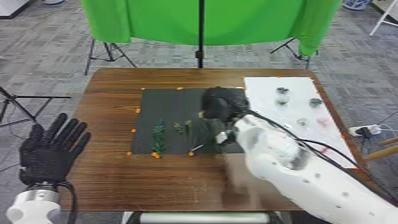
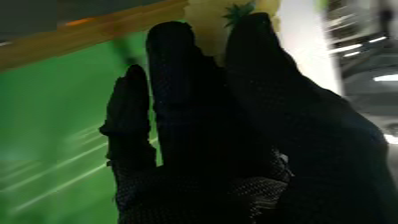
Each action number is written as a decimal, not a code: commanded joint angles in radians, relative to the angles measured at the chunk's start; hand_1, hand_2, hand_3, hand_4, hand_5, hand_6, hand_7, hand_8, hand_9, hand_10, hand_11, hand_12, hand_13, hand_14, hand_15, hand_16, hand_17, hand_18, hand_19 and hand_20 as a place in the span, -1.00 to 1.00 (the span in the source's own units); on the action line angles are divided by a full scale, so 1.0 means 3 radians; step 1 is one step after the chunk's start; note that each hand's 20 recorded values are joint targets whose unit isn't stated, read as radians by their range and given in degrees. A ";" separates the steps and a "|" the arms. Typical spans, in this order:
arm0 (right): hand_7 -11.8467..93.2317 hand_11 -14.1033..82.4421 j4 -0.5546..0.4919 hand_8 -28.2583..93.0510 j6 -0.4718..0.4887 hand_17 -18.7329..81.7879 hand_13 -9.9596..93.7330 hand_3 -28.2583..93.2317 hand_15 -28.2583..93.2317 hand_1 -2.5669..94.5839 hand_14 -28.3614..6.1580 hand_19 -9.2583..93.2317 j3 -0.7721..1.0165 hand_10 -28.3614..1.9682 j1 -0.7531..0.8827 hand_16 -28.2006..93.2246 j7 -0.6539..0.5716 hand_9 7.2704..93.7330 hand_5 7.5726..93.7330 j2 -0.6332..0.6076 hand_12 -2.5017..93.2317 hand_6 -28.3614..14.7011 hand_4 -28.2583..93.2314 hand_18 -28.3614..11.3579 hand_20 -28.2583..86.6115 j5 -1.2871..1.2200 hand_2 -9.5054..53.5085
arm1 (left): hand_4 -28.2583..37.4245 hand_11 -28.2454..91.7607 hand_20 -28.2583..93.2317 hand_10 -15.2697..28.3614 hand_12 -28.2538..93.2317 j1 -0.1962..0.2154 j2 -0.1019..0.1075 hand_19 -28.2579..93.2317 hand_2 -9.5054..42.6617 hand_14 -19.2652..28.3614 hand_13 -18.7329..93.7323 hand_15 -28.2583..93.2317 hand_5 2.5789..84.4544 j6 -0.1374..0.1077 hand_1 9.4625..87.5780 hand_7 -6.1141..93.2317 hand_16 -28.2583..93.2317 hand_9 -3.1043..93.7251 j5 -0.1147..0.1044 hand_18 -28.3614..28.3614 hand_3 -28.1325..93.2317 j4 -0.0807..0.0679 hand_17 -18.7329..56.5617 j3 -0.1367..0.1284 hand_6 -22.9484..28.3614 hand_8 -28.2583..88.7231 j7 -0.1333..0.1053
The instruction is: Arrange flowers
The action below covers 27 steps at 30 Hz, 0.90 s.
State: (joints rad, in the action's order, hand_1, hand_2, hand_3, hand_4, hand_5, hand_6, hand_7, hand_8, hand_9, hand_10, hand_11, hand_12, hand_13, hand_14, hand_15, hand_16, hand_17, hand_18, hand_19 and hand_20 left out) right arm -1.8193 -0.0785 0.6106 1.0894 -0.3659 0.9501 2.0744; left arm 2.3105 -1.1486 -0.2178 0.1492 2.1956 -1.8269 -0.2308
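In the head view, my right hand (image 1: 222, 104) is above the upper right part of the dark mat (image 1: 164, 100), hiding what is beneath it. Green stems (image 1: 159, 137) and thinner sprigs (image 1: 183, 128) lie on the mat, left of that hand. Small flower heads (image 1: 315, 102) rest on a white sheet (image 1: 266, 95) at the right. My left hand (image 1: 44, 155) stands open and empty beside the table's left edge. The right wrist view has my right hand (image 2: 209, 125) with fingers extended; a green leafy tip (image 2: 238, 12) appears beyond its fingertips, contact unclear.
The brown table (image 1: 107, 100) carries small orange markers around the mat and sheet. Behind its far edge stand a green cloth (image 1: 213, 25) and a black pole (image 1: 201, 55). My right forearm (image 1: 284, 155) crosses the table's near right part.
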 commanded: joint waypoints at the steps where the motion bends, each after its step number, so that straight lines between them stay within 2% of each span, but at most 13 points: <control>1: -0.02 -0.49 0.0323 -0.43 -0.0019 -0.11 0.38 0.57 0.26 0.34 0.14 0.72 -0.0695 0.16 -0.0671 0.12 0.0296 0.51 0.53 0.0787 -0.36 0.25 -1.00 -0.65 0.27 0.0206 -1.00 | -1.00 -0.25 -0.31 0.42 -0.33 -0.0072 0.0080 -0.13 -0.03 0.44 -0.17 -0.06 0.03 -0.0061 -0.56 -0.65 -0.61 -0.16 -0.0022 0.45 0.63 -0.0043 -0.63 0.0097 0.27 -0.64 0.0005; 2: -0.02 -0.49 0.0460 -0.43 -0.0038 -0.11 0.38 0.57 0.26 0.34 0.14 0.72 -0.0754 0.16 -0.0723 0.12 0.0350 0.51 0.53 0.0871 -0.36 0.25 -1.00 -0.65 0.27 0.0219 -1.00 | -1.00 -0.25 -0.31 0.42 -0.33 -0.0157 0.0089 -0.13 -0.03 0.44 -0.17 -0.06 0.03 -0.0075 -0.56 -0.65 -0.61 -0.16 -0.0023 0.45 0.63 -0.0088 -0.63 0.0127 0.27 -0.64 0.0029; 3: -0.02 -0.49 0.0548 -0.44 -0.0023 -0.11 0.38 0.57 0.26 0.34 0.14 0.72 -0.0804 0.17 -0.0753 0.12 0.0362 0.51 0.53 0.0936 -0.36 0.25 -1.00 -0.64 0.27 0.0242 -1.00 | -1.00 -0.25 -0.31 0.42 -0.33 -0.0194 0.0100 -0.13 -0.03 0.44 -0.17 -0.06 0.03 -0.0082 -0.56 -0.65 -0.61 -0.16 -0.0021 0.45 0.63 -0.0101 -0.63 0.0148 0.27 -0.64 0.0030; 4: -0.02 -0.49 0.0562 -0.44 -0.0037 -0.11 0.38 0.57 0.27 0.34 0.14 0.72 -0.0907 0.17 -0.0789 0.12 0.0305 0.51 0.53 0.0950 -0.37 0.25 -1.00 -0.64 0.27 0.0226 -1.00 | -1.00 -0.25 -0.31 0.42 -0.33 -0.0160 0.0099 -0.13 -0.03 0.44 -0.17 -0.06 0.03 -0.0067 -0.56 -0.65 -0.61 -0.16 -0.0017 0.45 0.63 -0.0078 -0.63 0.0157 0.27 -0.64 0.0022; 7: -0.01 -0.49 0.0688 -0.44 -0.0021 -0.10 0.39 0.58 0.26 0.33 0.15 0.72 -0.1088 0.18 -0.0849 0.11 0.0148 0.51 0.52 0.1066 -0.36 0.26 -1.00 -0.64 0.27 0.0276 -1.00 | -1.00 -0.25 -0.31 0.42 -0.33 -0.0149 0.0114 -0.13 -0.03 0.44 -0.17 -0.06 0.03 -0.0063 -0.56 -0.65 -0.60 -0.16 -0.0020 0.45 0.63 -0.0059 -0.63 0.0168 0.27 -0.64 0.0029; 11: 0.00 -0.49 0.0744 -0.45 0.0166 -0.10 0.39 0.58 0.26 0.33 0.15 0.71 -0.1051 0.17 -0.0737 0.11 -0.0098 0.51 0.52 0.1190 -0.37 0.26 -1.00 -0.65 0.27 0.0288 -1.00 | -1.00 -0.25 -0.31 0.42 -0.33 -0.0175 0.0127 -0.13 -0.03 0.44 -0.17 -0.06 0.02 -0.0060 -0.56 -0.65 -0.60 -0.16 -0.0030 0.45 0.63 -0.0068 -0.63 0.0186 0.27 -0.64 0.0030; 14: -0.03 -0.46 0.0773 -0.46 0.0208 -0.10 0.39 0.58 0.24 0.33 0.13 0.71 -0.1025 0.13 -0.0679 0.10 -0.0123 0.48 0.51 0.1206 -0.40 0.24 -1.00 -0.67 0.26 0.0360 -1.00 | -1.00 -0.25 -0.31 0.43 -0.33 -0.0185 0.0121 -0.13 -0.03 0.44 -0.17 -0.06 0.03 -0.0051 -0.56 -0.65 -0.60 -0.16 -0.0040 0.45 0.63 -0.0079 -0.63 0.0189 0.28 -0.64 0.0045; 17: -0.06 -0.44 0.0817 -0.47 0.0222 -0.09 0.40 0.58 0.23 0.32 0.13 0.72 -0.1020 0.10 -0.0656 0.11 -0.0131 0.45 0.49 0.1212 -0.42 0.22 -1.00 -0.68 0.25 0.0431 -1.00 | -1.00 -0.25 -0.31 0.43 -0.33 -0.0165 0.0112 -0.13 -0.03 0.44 -0.17 -0.06 0.03 -0.0055 -0.56 -0.65 -0.60 -0.16 -0.0107 0.45 0.63 -0.0077 -0.63 0.0181 0.28 -0.64 0.0024; 19: -0.07 -0.42 0.0814 -0.48 0.0234 -0.09 0.40 0.58 0.22 0.32 0.14 0.72 -0.0980 0.09 -0.0614 0.11 -0.0183 0.44 0.48 0.1215 -0.44 0.22 -1.00 -0.69 0.25 0.0383 -1.00 | -1.00 -0.25 -0.31 0.42 -0.33 -0.0161 0.0110 -0.13 -0.04 0.44 -0.17 -0.06 0.03 -0.0061 -0.56 -0.65 -0.60 -0.16 -0.0100 0.45 0.63 -0.0080 -0.63 0.0179 0.28 -0.64 0.0034; 21: -0.09 -0.41 0.0818 -0.49 0.0051 -0.10 0.40 0.58 0.22 0.32 0.14 0.72 -0.0979 0.08 -0.0566 0.11 -0.0236 0.44 0.48 0.1212 -0.46 0.21 -1.00 -0.69 0.25 0.0350 -1.00 | -1.00 -0.25 -0.31 0.42 -0.33 -0.0171 0.0108 -0.13 -0.04 0.44 -0.17 -0.06 0.03 -0.0041 -0.56 -0.65 -0.60 -0.16 -0.0097 0.45 0.63 -0.0093 -0.63 0.0178 0.28 -0.64 0.0056; 24: -0.10 -0.40 0.0771 -0.49 0.0179 -0.10 0.40 0.58 0.22 0.33 0.14 0.70 -0.0937 0.08 -0.0512 0.10 -0.0266 0.44 0.49 0.1211 -0.47 0.22 -1.00 -0.70 0.24 0.0378 -1.00 | -1.00 -0.25 -0.31 0.43 -0.33 -0.0154 0.0100 -0.13 -0.04 0.45 -0.17 -0.06 0.03 -0.0057 -0.57 -0.65 -0.60 -0.15 -0.0106 0.45 0.64 -0.0084 -0.62 0.0165 0.28 -0.64 0.0061; 27: -0.13 -0.37 0.0756 -0.51 0.0248 -0.10 0.39 0.58 0.20 0.32 0.15 0.70 -0.0902 0.05 -0.0483 0.10 -0.0284 0.41 0.45 0.1212 -0.50 0.21 -1.00 -0.70 0.23 0.0381 -1.00 | -1.00 -0.24 -0.31 0.43 -0.32 -0.0191 0.0104 -0.13 -0.03 0.45 -0.17 -0.06 0.03 -0.0050 -0.56 -0.64 -0.60 -0.15 -0.0094 0.45 0.64 -0.0104 -0.62 0.0173 0.28 -0.64 0.0070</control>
State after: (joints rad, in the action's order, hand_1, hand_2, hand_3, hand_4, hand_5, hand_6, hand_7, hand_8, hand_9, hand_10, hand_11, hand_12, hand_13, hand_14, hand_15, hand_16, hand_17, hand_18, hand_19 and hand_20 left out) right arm -1.5780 -0.0253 0.3181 0.9185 -0.4288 1.3137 2.1785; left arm 2.2515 -1.1112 -0.2266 0.1259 2.1773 -1.7760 -0.2270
